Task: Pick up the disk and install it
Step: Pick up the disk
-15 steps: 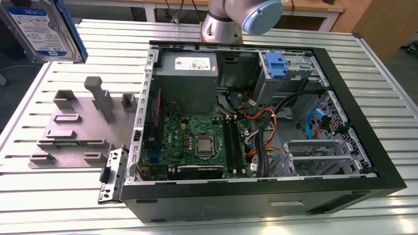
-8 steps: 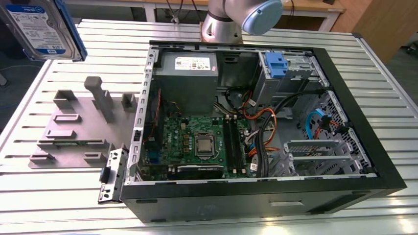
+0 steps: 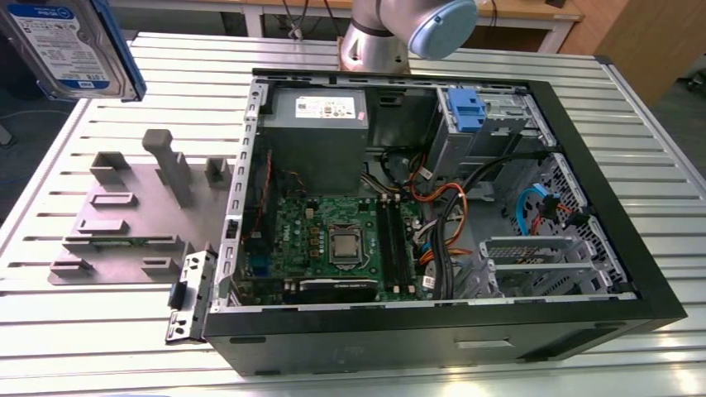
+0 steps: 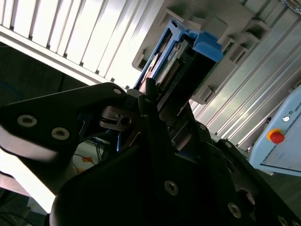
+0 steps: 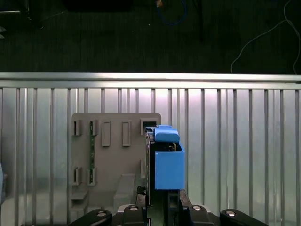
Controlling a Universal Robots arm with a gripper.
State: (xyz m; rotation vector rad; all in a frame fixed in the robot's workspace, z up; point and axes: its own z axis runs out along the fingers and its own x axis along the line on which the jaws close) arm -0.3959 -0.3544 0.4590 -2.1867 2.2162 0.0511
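One disk (image 3: 78, 50) gripped edge-on in end effector (image 5: 160, 197), closed tight on its sides, hanging clear above fixture (image 5: 113, 155) edge. Bare slatted counter (image 3: 78, 339) around fixture; open case (image 3: 441, 318) just beside fixture at exterior view's right. Blue-and-white label (image 3: 50, 25) on disk face, wording unreadable.

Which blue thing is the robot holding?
The disk with the blue frame, clamped in the gripper, up in the air. The blue bracket and blue cable sit inside the computer case.
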